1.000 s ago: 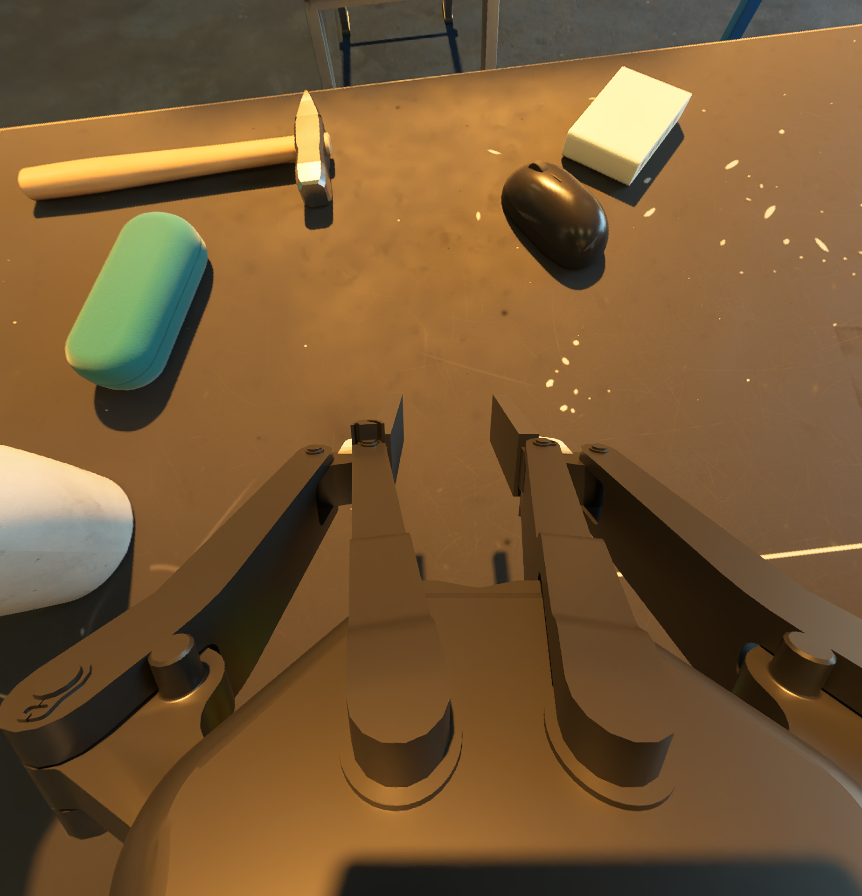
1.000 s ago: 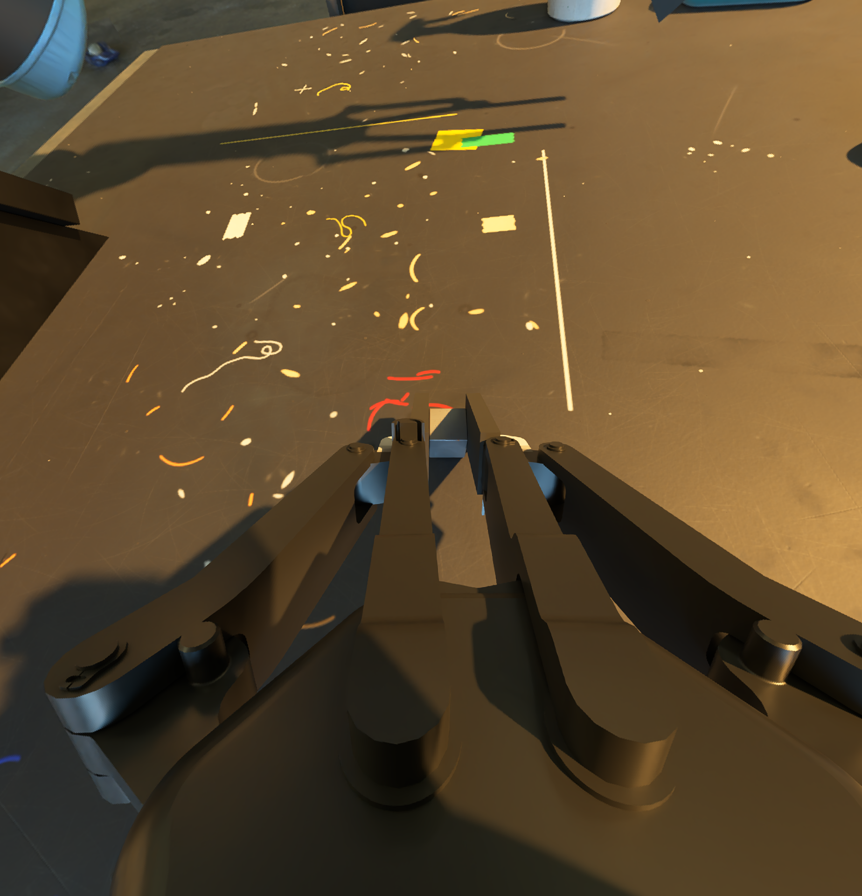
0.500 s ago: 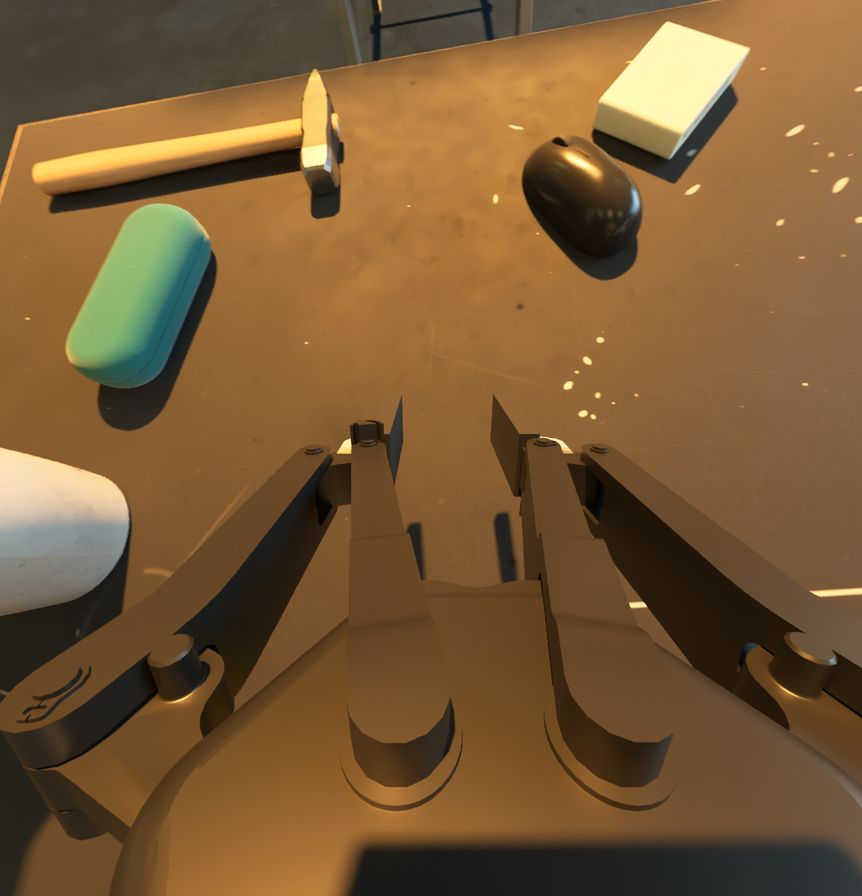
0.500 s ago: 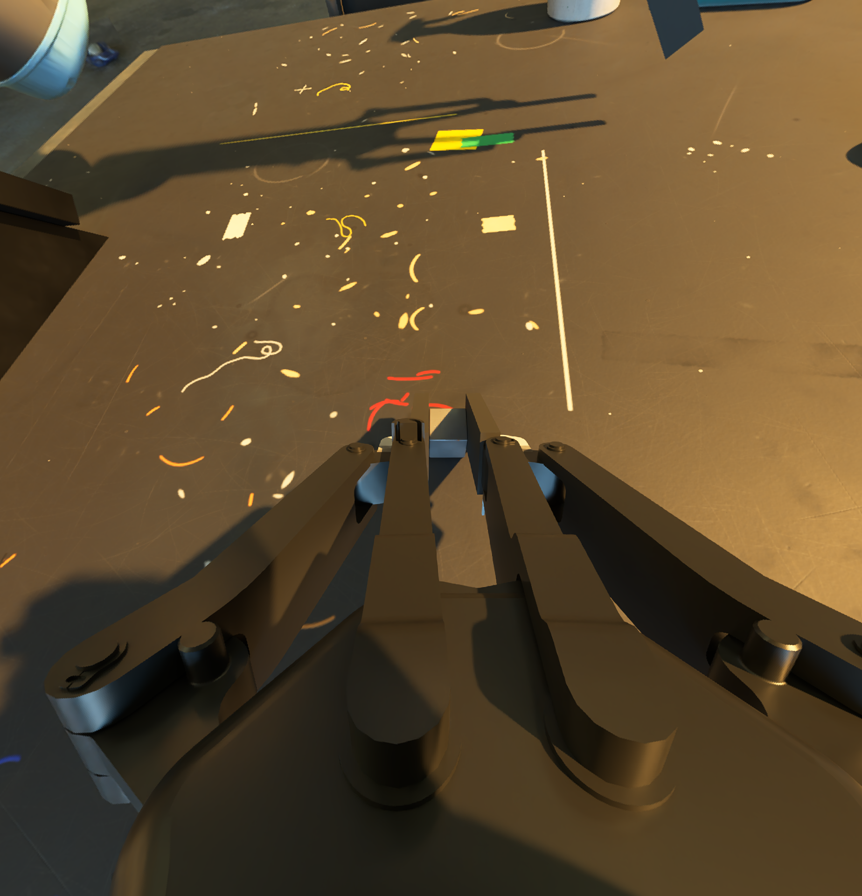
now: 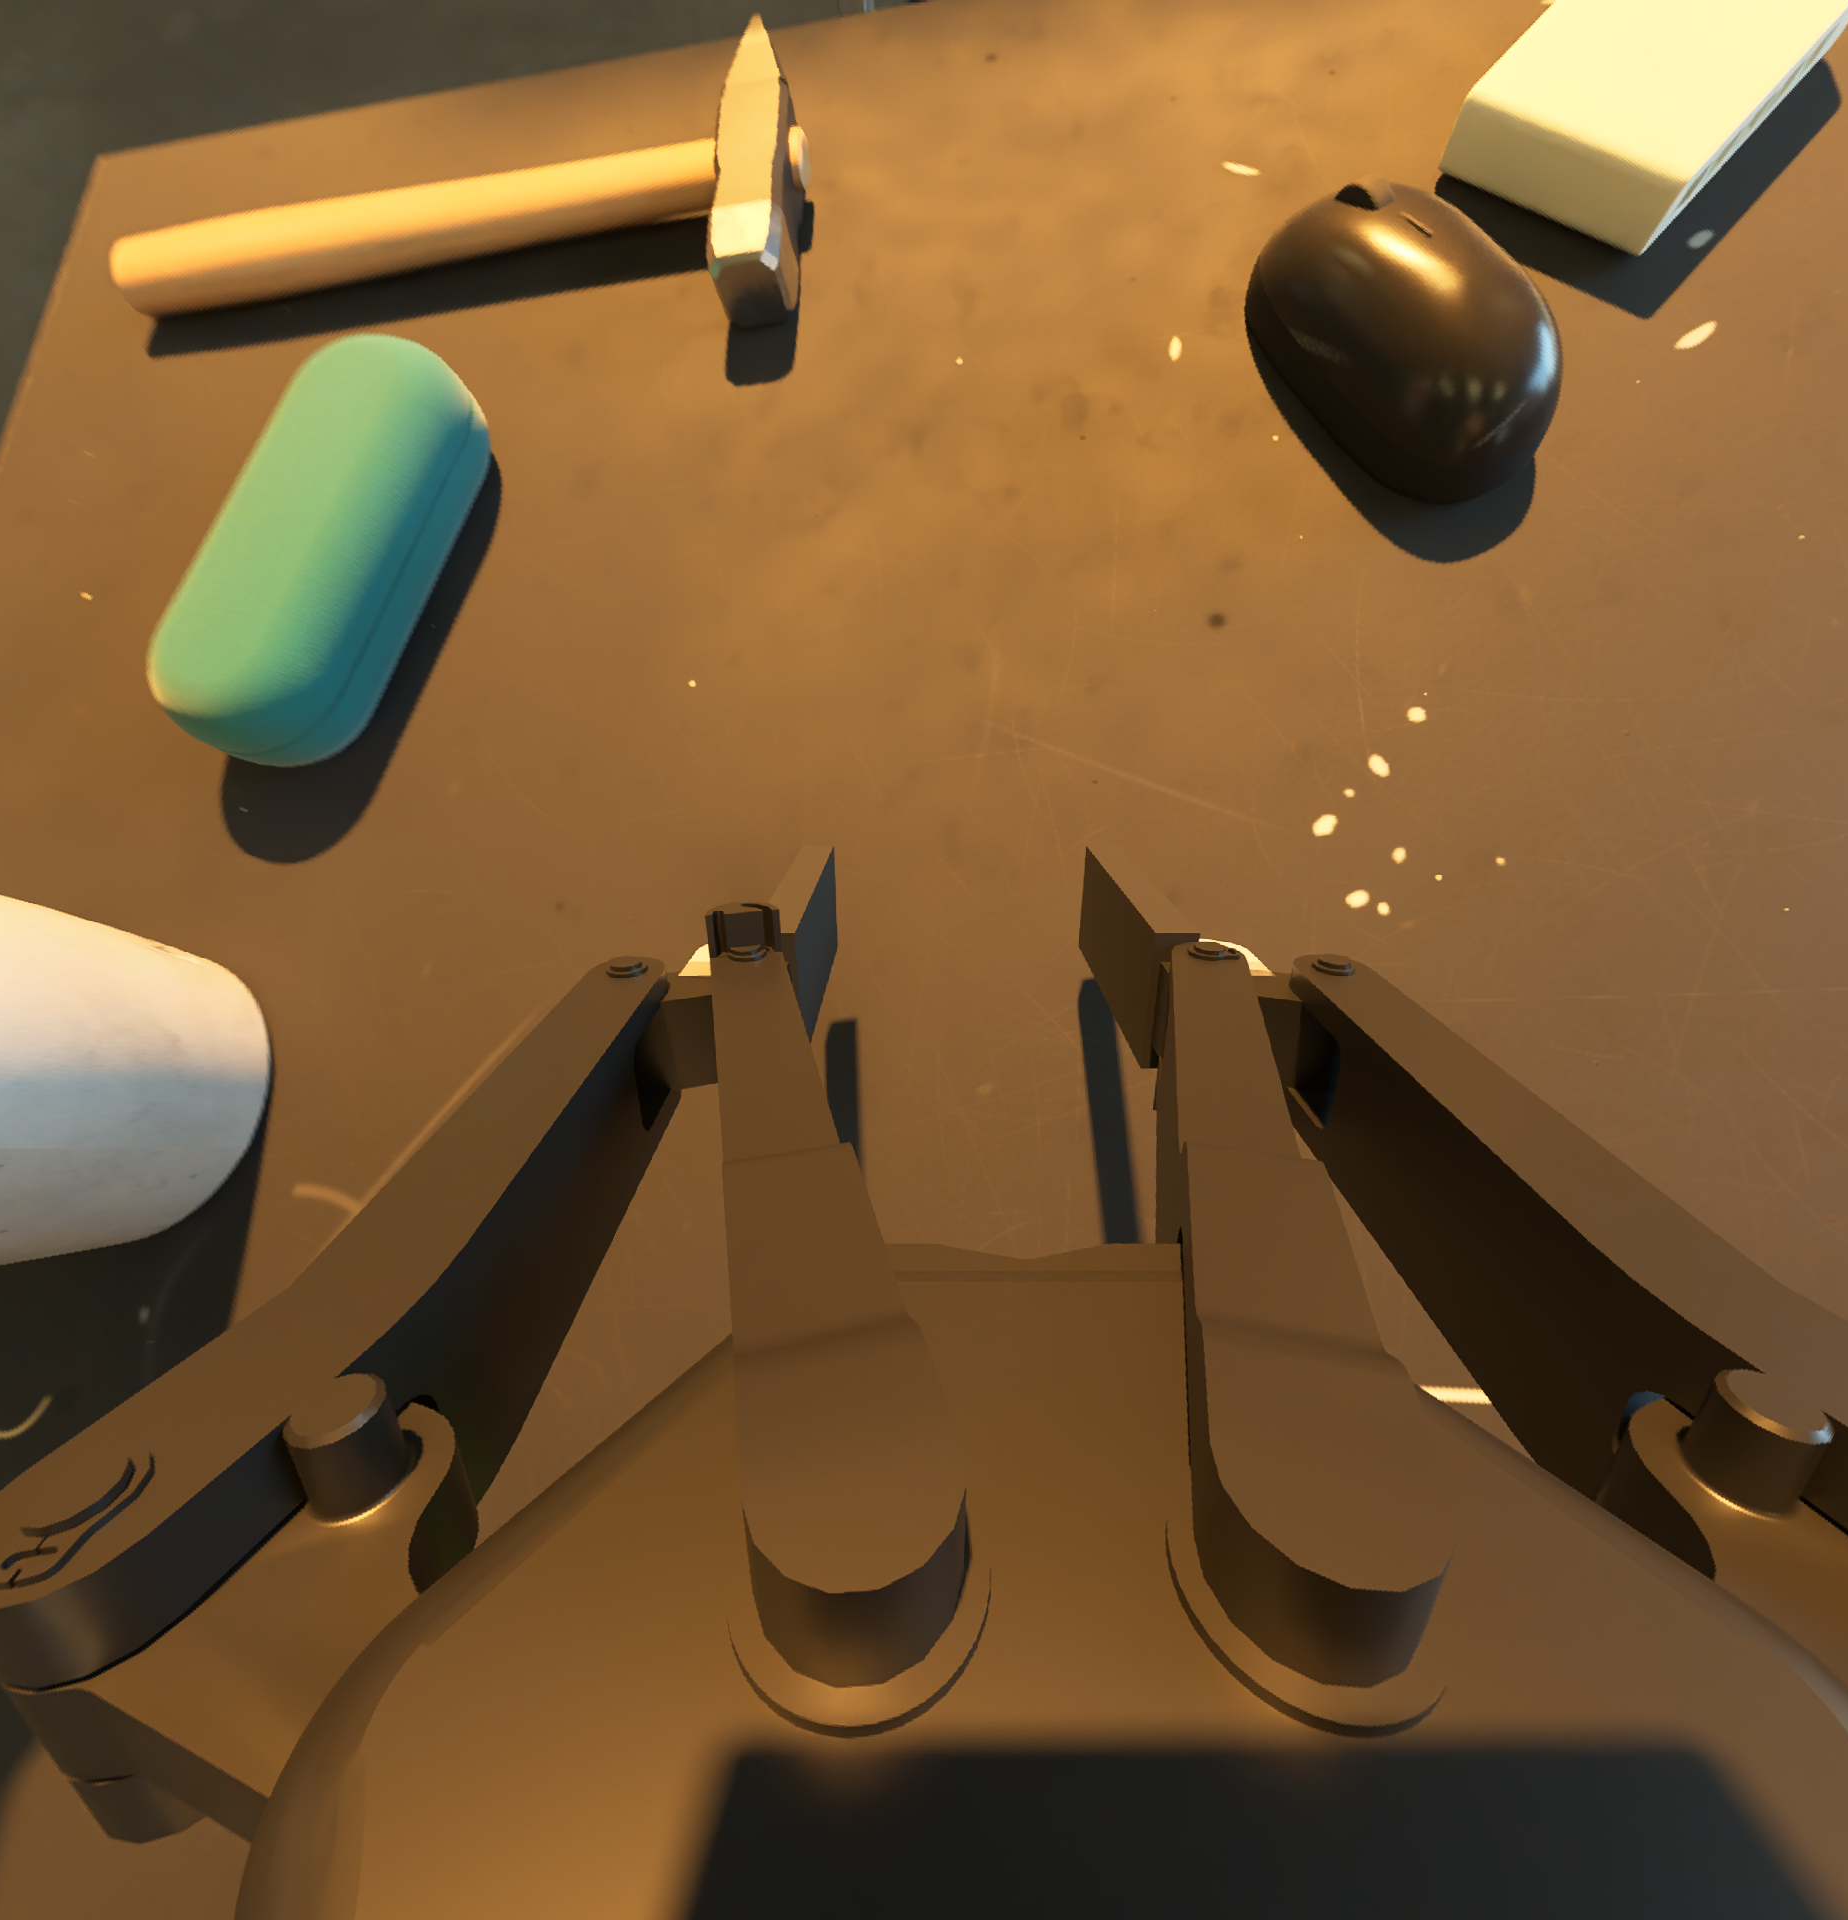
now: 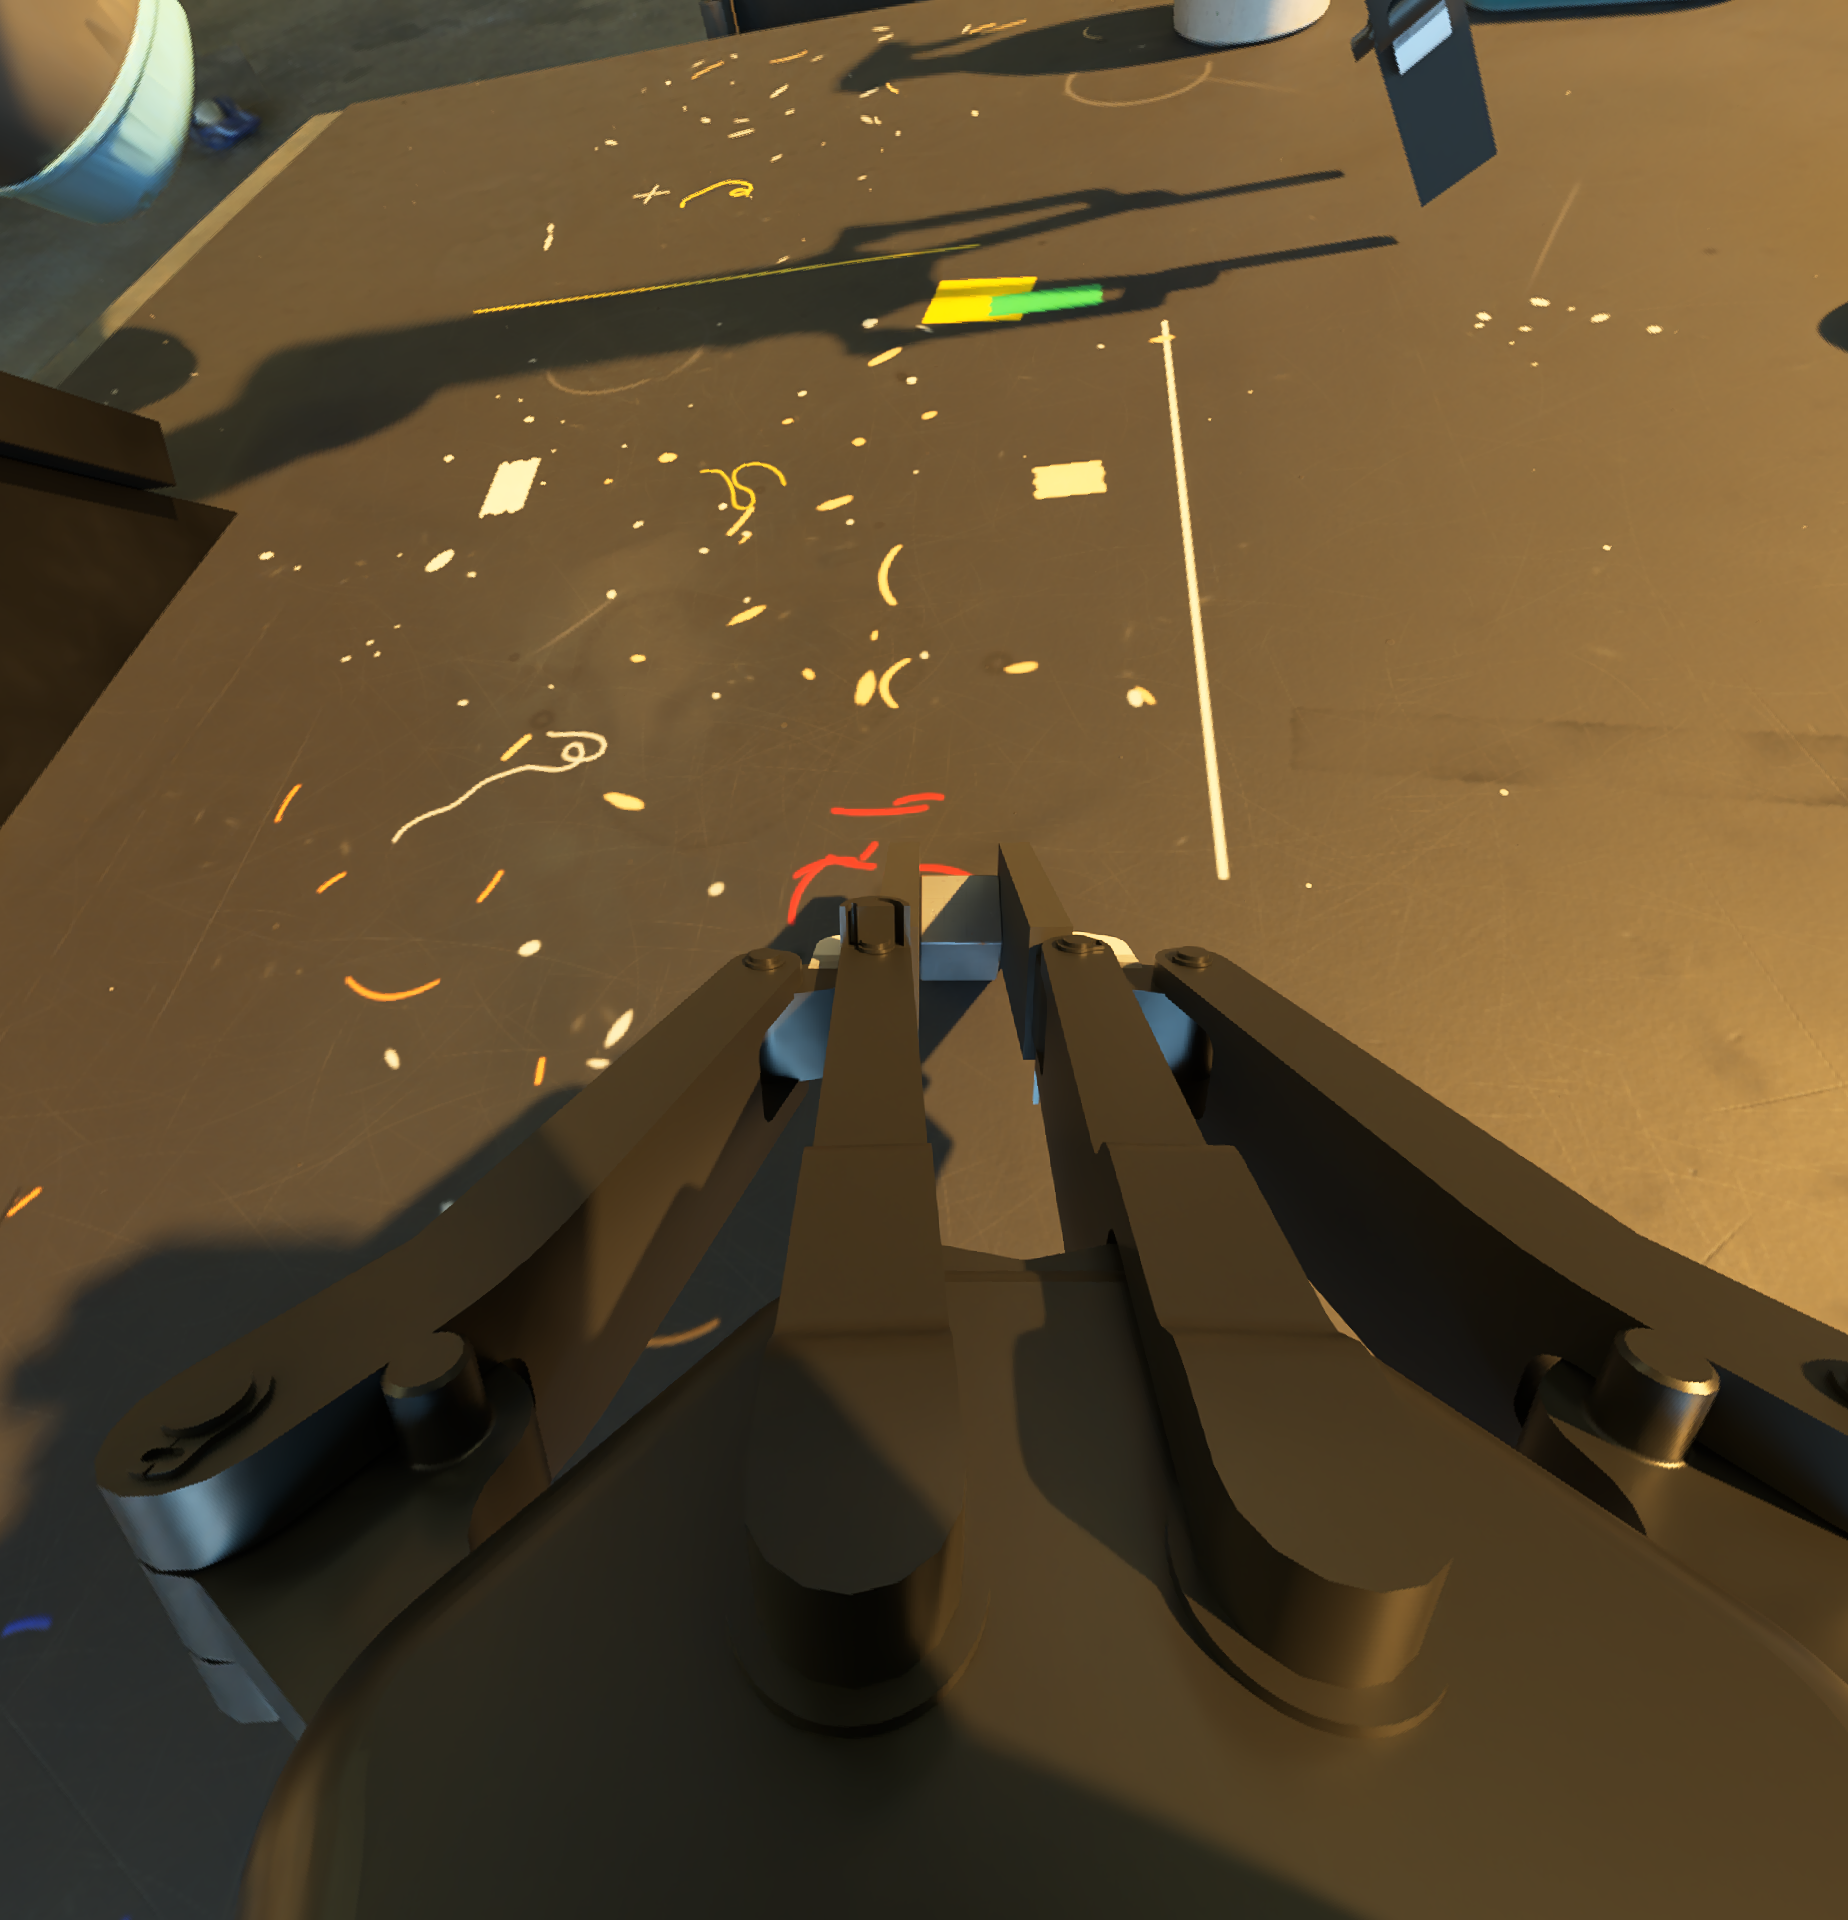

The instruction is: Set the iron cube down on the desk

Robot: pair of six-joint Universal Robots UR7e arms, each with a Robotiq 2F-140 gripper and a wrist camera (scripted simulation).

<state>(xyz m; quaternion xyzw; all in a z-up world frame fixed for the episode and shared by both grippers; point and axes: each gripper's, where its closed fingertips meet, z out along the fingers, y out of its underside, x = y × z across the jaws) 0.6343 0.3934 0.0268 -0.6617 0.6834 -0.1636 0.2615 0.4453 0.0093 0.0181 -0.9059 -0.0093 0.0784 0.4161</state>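
Right jaws clamp the cube (image 6: 959, 912) between their tips, above the worktop (image 6: 1419, 987). Left jaws gape, empty; mouse (image 5: 1403, 338) ahead.

Dark desk (image 5: 1003, 644): hammer (image 5: 432, 218), green case (image 5: 317, 551), mouse (image 5: 1408, 332), pale block (image 5: 1626, 104).

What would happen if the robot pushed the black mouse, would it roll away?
Probably not. The mouse sits on a broad flat base on the desk, so it would likely slide, not roll. Its glossy domed top looks slippery, so a gripper might slip off it. It looks like hollow plastic, so it is probably light and easy to shove.
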